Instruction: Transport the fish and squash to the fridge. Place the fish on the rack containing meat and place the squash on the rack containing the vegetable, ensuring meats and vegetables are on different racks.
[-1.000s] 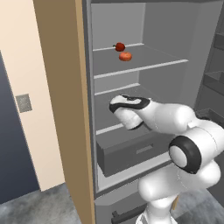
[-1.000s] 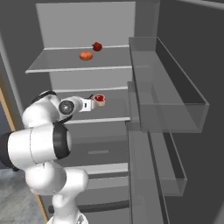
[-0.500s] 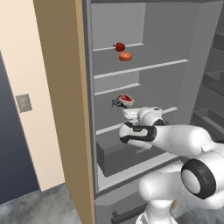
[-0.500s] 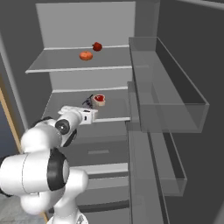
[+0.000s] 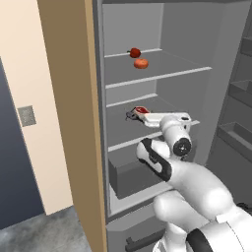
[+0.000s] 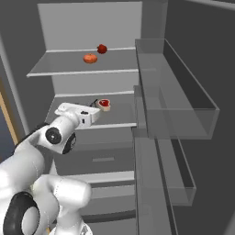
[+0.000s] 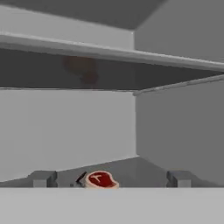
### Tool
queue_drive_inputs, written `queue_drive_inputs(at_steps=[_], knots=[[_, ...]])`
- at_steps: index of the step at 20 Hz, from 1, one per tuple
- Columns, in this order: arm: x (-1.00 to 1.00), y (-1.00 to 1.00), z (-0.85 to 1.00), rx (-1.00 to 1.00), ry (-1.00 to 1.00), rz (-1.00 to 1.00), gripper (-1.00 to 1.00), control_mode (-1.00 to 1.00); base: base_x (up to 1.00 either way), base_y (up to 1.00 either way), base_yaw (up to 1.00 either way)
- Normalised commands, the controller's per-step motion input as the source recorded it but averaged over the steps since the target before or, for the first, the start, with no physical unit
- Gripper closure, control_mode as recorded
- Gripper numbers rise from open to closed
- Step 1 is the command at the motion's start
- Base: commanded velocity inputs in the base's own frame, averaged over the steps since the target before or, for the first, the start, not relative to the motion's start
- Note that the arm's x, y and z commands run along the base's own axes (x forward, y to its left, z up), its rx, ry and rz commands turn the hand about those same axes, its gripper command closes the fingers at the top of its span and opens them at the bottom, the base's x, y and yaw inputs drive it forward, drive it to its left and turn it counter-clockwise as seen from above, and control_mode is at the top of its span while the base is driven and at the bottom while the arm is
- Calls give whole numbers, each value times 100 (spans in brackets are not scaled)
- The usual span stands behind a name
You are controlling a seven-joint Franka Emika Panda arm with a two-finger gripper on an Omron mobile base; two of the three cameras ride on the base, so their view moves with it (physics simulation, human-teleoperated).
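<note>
The squash is seen lying on the upper shelf of the open fridge, an orange, slightly flattened lump resting flat. Just beside it, toward the back of that shelf, a dark red vegetable with a stem is set; the two are close, though whether they touch cannot be told. In the right base view the squash is found to the left of the vegetable and nearer the shelf's front edge.

One shelf lower, the meat is laid flat on the middle shelf, its red centre ringed by a pale rim. In the hand view the meat is seen straight ahead, low and near, with something small and dark just to its left that cannot be made out.

The gripper is held level over the middle shelf, reaching in toward the far left, right by the meat. The fingers are spread wide apart, one at each side of the hand view, and nothing is held between them.

Below the middle shelf a closed grey drawer is set. To the right, the door's clear bins are seen.
</note>
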Motion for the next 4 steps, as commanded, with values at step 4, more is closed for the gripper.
queue_drive_inputs(at_steps=[4], knots=[[-76, -18, 52, 0, 6, -13, -100, -100, 0, 0, 0]])
